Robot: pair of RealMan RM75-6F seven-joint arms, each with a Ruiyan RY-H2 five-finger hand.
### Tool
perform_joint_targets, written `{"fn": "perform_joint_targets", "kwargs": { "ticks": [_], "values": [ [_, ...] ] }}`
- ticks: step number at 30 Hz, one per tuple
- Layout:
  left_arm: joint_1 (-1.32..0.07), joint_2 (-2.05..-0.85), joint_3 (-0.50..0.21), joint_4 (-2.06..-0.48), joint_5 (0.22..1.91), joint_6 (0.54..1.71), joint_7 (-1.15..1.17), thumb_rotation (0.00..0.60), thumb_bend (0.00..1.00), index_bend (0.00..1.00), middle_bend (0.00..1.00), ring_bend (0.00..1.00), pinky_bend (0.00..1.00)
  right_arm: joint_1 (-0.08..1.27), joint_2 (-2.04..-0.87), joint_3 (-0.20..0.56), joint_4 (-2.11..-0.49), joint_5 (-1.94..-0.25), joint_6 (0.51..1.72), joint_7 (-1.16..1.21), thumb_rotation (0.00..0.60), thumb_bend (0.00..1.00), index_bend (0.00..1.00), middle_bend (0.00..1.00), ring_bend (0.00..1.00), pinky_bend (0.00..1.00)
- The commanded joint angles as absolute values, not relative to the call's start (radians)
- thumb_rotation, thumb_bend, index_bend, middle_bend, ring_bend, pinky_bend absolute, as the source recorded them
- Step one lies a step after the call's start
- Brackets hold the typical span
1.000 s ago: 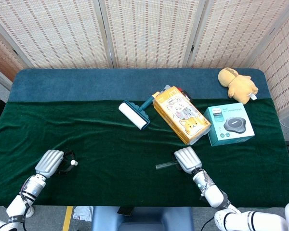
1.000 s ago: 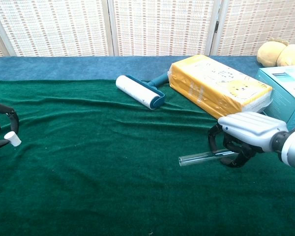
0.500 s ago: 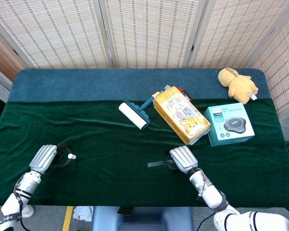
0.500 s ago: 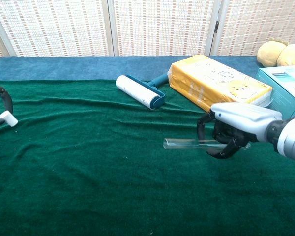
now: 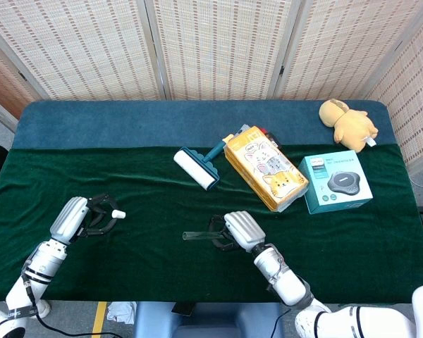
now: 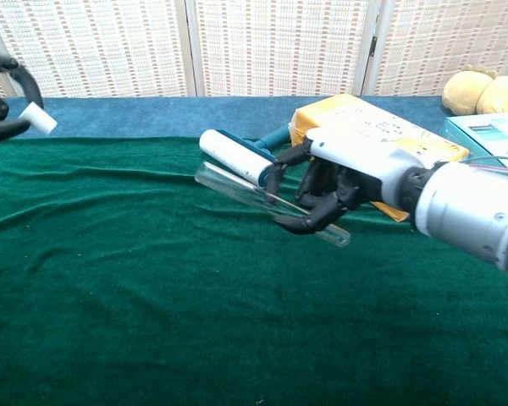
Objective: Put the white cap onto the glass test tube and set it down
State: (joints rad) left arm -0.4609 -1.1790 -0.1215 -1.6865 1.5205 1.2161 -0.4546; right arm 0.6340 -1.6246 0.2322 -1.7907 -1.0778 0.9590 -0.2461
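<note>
Pre-capping: right hand [image 6: 322,190] grips tube [image 6: 237,188], left hand [image 5: 92,218] pinches cap [image 5: 119,214], well apart. Next: align cap w/ tube mouth.

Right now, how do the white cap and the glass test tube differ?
The white cap is short and opaque; the glass test tube is long and clear. The cap sits at the left hand's fingertips, while the tube crosses the right hand's grip, tilted, sticking out both sides. Both are held above the green cloth, still apart.
</note>
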Motion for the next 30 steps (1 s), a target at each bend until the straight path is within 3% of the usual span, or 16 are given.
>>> {"fn": "perform_joint_targets", "kwargs": {
  "ticks": [1,14,30],
  "values": [
    [-0.476,-1.174,-0.134,-1.726,1.539,1.225,-0.438,0.600,0.49,0.60,0.99,0.83,0.74,0.656,-1.668,0.260,-1.782,-1.033,0.965,-0.223,0.600,0.81,0.90,0.99,1.00,1.00],
    [-0.509,-1.218,-0.142,-1.790,1.586,1.247,-0.340,0.600,0.50,0.61,0.99,0.83,0.74,0.723,-1.765,0.318,-1.741,-0.943,0.982,-0.203,0.600,0.82,0.91,0.99,1.00,1.00],
    [-0.535,-1.255,-0.134,-1.797,1.586,1.235,-0.287,0.600,0.50,0.61,0.99,0.83,0.74,0.762,-1.791,0.327,-1.739,-0.928,1.003,-0.208,0.600,0.82,0.91,0.99,1.00,1.00]
  ]
}}
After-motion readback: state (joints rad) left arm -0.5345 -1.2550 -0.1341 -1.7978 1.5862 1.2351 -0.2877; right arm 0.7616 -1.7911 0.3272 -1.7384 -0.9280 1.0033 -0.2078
